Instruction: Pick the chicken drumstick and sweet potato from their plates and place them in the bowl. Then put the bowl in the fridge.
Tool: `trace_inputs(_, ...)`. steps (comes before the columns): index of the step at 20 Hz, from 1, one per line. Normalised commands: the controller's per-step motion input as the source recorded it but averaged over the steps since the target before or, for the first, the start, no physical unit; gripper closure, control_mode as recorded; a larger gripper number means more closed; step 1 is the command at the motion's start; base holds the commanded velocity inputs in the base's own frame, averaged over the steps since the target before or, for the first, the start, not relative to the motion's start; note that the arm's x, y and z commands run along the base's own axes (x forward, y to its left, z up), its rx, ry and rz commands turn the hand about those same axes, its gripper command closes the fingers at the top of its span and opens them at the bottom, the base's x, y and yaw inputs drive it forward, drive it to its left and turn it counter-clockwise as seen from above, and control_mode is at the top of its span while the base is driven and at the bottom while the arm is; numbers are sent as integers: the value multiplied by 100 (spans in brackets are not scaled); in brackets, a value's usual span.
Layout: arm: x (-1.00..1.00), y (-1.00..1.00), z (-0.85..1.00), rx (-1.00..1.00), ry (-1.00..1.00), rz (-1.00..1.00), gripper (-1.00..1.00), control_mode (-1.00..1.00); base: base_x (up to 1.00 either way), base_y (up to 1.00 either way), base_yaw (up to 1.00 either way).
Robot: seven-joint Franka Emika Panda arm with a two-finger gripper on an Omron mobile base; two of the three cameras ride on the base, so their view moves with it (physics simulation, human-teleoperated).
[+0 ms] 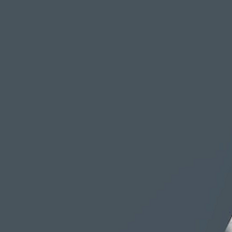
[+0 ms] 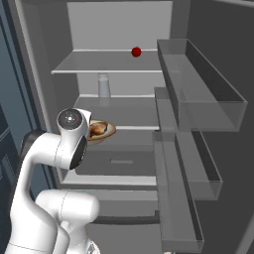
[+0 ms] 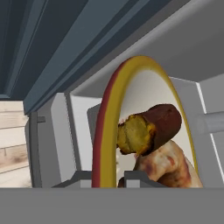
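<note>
Wood panelling (image 3: 12,140) showed pale at the far left of the hand view, beside a grey upright panel (image 3: 59,135) of the fridge. Next to it rose the bowl (image 3: 107,131), seen edge-on, its rim a band of yellow and dark red, with the gripper (image 3: 109,178) pinching that rim between its two dark finger tips (image 3: 131,177), one on each side of the wall and pressed close onto it. Inside the bowl lay the sweet potato (image 3: 153,127), reddish-brown with a broken yellow end, beside the chicken drumstick (image 3: 170,168), a lumpy tan and brown piece touching it.

In the right base view the white arm (image 2: 54,163) rose at the lower left, its dark-domed joint covering the hand. Just right of that joint the bowl (image 2: 106,133), with the two food pieces in it, was held in front of the left part of the fridge's middle shelf (image 2: 134,119), not yet on it. A clear glass (image 2: 103,87) stood further back on the same shelf. A small red ball (image 2: 136,51) lay on the upper shelf (image 2: 99,62). At the right, the open fridge door's clear bins (image 2: 208,99) stood in a column.

In the left base view a flat slate-grey surface (image 1: 113,113) stood close to the camera.
</note>
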Motion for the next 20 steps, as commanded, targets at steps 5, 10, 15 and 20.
trace_inputs(5,0,0,0,0,0,0,100,-100,0,0,0)
trace_inputs(10,1,0,0,0,0,0,100,-100,0,0,0)
trace_inputs(15,0,5,4,-1,-23,0,100,-100,0,0,0)
trace_inputs(20,1,1,27,0,-48,-2,100,-100,0,0,0)
